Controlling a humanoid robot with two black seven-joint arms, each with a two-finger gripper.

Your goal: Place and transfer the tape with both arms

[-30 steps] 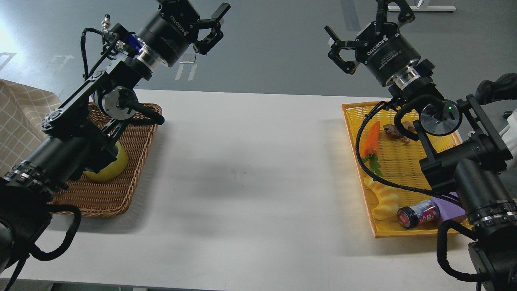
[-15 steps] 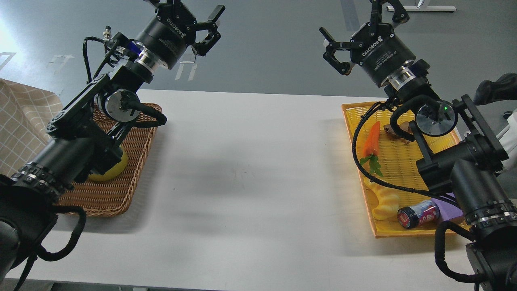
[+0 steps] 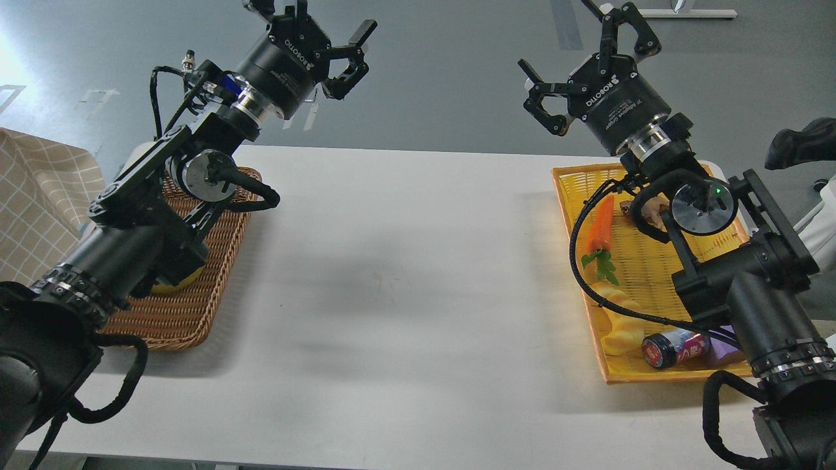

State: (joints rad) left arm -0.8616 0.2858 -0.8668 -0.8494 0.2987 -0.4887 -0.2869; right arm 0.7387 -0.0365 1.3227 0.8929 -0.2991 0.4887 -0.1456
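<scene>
At the far left a beige checked cloth [image 3: 32, 196] lies well below and to the left of the left gripper [image 3: 326, 39], which is raised above the table's far edge with its fingers spread wide and nothing between them. Below that gripper, down along its own arm, a brown wicker basket [image 3: 189, 307] sits on the white table [image 3: 405, 274]. In it a sliver of the yellow tape [image 3: 177, 282] shows, mostly hidden under the left forearm and well apart from the open fingers.

Across the bare middle of the table, the right gripper [image 3: 578, 59] is also raised, fingers splayed wide and holding nothing, far from the tape. Beneath and behind it lies a yellow tray [image 3: 575, 189]. There an orange toy carrot [image 3: 601, 225] lies just left of the right arm's wrist joint; further toward the arm's base are a ridged yellow bread-like toy [image 3: 620, 323] and a small red-labelled jar [image 3: 673, 347] on its side, touching a purple item [image 3: 725, 352]
</scene>
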